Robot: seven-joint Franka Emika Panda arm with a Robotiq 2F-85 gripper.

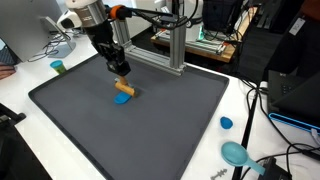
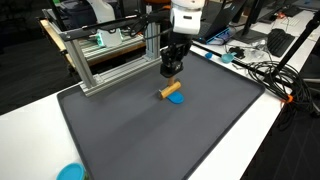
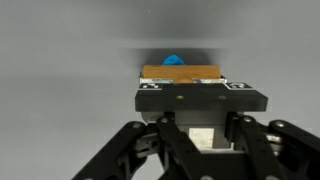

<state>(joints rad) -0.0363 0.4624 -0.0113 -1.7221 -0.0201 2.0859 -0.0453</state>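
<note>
A short wooden block [image 1: 125, 90] [image 2: 171, 90] hangs tilted at the tips of my gripper [image 1: 119, 72] [image 2: 170, 72], low over the dark grey mat [image 1: 150, 130] [image 2: 150, 130]. A small blue piece [image 1: 122, 99] [image 2: 178, 99] lies on the mat right under and beside the block. In the wrist view the wooden block [image 3: 181, 72] shows beyond my gripper's [image 3: 195, 86] tips, and the blue piece [image 3: 174, 58] peeks out beyond it. The jaws stand closed in on the block's stem.
An aluminium frame [image 1: 165, 45] [image 2: 110, 55] stands along the mat's far edge. A blue cap [image 1: 226, 123], a teal bowl [image 1: 236, 153] [image 2: 70, 172] and a small green cup [image 1: 58, 67] sit on the white table. Cables [image 2: 270, 75] lie past the mat.
</note>
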